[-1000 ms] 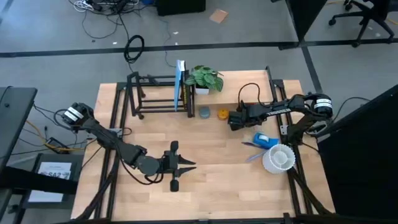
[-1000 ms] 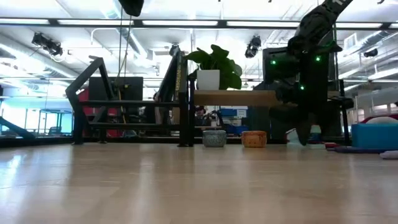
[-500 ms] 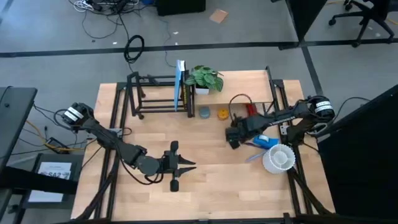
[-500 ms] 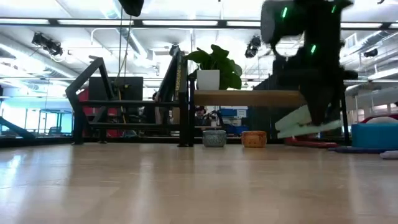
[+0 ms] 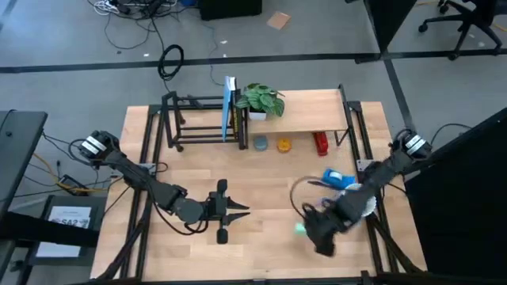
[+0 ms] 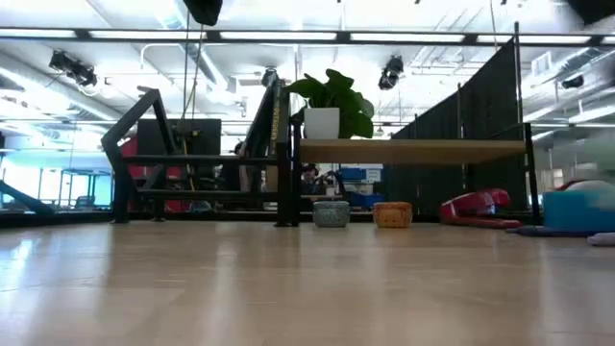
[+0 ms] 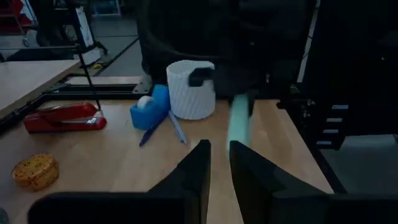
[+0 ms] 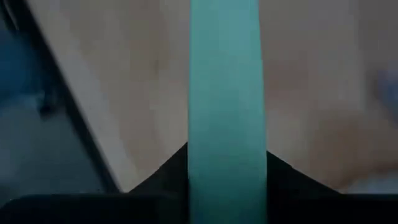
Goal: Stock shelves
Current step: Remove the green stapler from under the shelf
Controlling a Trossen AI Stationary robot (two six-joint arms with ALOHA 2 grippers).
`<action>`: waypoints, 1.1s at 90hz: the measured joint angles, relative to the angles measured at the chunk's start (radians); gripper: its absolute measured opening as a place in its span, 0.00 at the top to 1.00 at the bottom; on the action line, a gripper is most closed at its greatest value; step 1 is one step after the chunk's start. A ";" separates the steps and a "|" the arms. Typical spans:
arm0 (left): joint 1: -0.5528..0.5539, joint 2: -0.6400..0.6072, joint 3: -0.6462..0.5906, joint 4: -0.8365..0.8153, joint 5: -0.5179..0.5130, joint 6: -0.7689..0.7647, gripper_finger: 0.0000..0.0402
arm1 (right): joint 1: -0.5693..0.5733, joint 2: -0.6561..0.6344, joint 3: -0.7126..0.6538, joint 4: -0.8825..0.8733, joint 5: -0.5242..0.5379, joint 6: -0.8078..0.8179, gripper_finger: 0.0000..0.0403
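My right gripper (image 5: 315, 229) hovers over the table's near right part, shut on a flat teal strip (image 8: 227, 74), which also shows in the left wrist view as the teal strip (image 7: 239, 121). The shelves stand at the far side: a wooden plank top (image 6: 413, 151) on black legs and a black rod rack (image 5: 194, 119). A red stapler (image 5: 320, 142) lies on the table under the plank. A potted plant (image 5: 261, 101) stands on the plank. My left gripper (image 5: 244, 209) waits at the table's middle, open by a narrow gap, holding nothing. My right gripper pinches the teal strip between its two fingers, and the strip (image 8: 227, 124) runs out forward along them. Seen from the left wrist, it hangs roughly upright below the gripper. Whether its lower end (image 7: 238, 143) touches the table, I cannot tell.
A white ribbed cup (image 5: 355, 202), a blue tape dispenser (image 5: 337, 178) and pens (image 5: 321, 198) lie beside my right gripper. A grey bowl (image 5: 260, 143) and a yellow round thing (image 5: 283, 144) sit before the plank shelf. A blue book (image 5: 230, 107) stands upright against the rack.
My right gripper has drawn back from under the plank shelf toward the table's near edge, passing the blue tape dispenser, with the teal strip in its fingers. The red stapler, earlier behind the arm, now shows lying under the plank.
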 joint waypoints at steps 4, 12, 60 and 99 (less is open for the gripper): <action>0.000 0.000 0.000 0.000 0.000 0.000 0.90 | 0.037 0.000 0.000 -0.050 -0.022 0.029 0.80; 0.000 0.000 0.000 0.000 0.001 0.000 0.90 | 0.098 0.000 -0.001 -0.126 -0.061 0.058 0.75; 0.000 0.000 0.000 0.000 0.002 0.000 0.90 | 0.193 0.000 -0.088 -0.209 -0.161 0.131 0.70; 0.000 0.000 0.000 0.000 0.002 0.000 0.90 | 0.140 0.000 0.067 -0.499 -0.313 0.183 0.49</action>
